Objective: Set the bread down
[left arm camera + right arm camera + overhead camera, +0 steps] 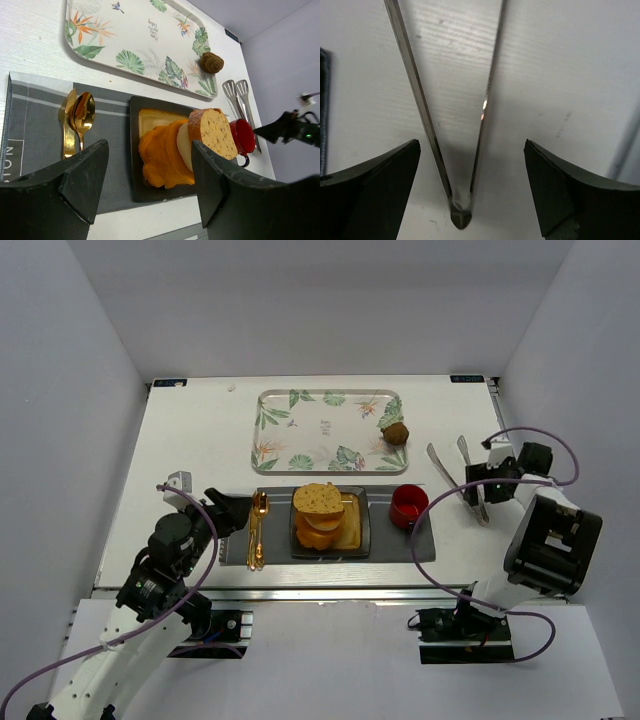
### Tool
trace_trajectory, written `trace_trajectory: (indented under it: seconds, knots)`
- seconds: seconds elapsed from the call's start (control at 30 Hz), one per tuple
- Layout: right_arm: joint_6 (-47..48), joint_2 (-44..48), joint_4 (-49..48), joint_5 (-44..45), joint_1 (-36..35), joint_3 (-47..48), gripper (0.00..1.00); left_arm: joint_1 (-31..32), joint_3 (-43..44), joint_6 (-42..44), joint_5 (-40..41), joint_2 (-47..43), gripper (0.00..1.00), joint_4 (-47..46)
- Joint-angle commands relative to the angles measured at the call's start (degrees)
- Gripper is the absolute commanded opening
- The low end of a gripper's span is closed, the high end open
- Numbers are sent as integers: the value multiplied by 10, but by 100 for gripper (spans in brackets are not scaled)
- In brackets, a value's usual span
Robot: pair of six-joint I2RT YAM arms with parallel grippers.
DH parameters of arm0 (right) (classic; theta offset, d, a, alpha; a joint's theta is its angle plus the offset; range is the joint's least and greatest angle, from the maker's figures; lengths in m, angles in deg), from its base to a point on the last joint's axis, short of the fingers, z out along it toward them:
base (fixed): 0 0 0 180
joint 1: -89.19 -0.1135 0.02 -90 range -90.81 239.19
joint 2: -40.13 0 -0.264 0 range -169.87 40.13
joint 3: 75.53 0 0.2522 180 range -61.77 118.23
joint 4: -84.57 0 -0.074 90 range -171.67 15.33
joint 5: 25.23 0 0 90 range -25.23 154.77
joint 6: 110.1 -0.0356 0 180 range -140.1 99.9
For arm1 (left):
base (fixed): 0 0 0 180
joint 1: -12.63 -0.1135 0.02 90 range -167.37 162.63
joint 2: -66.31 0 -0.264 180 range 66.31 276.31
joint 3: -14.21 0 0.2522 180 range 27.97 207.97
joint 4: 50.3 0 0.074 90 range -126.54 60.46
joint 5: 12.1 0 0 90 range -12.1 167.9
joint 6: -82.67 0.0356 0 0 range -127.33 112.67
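Steel tongs (415, 85) lie loose on the table (200, 440), hinge end between the wide-parted, empty fingers of the right gripper (471, 150), presumably because the bread (318, 498) already tops the stack on the dark plate (363, 540).

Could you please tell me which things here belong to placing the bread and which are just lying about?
Job in hand: bread; dark plate under its stack; tongs, likely the tool.

Lying about: floral tray; muffin; gold spoon; red cup; grey placemat.
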Motion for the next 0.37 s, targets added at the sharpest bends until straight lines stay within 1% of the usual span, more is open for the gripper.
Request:
trace_trajectory:
  seconds: [0.0, 0.13, 0.17, 0.23, 0.33]
  knots:
    - [0, 71, 43, -42, 9, 68, 89, 0, 9, 7, -5, -3, 76, -2]
    - [-80, 73, 102, -68, -5, 165, 89, 0, 6, 7, -5, -3, 76, -7]
    - [-92, 73, 122, -90, -9, 201, 89, 0, 5, 7, -5, -2, 76, -8]
    - [-125, 69, 142, -111, -27, 233, 89, 1, 5, 8, -7, 0, 76, -11]
    - [-160, 67, 145, -185, -58, 279, 89, 0, 8, 9, -6, 1, 76, -10]
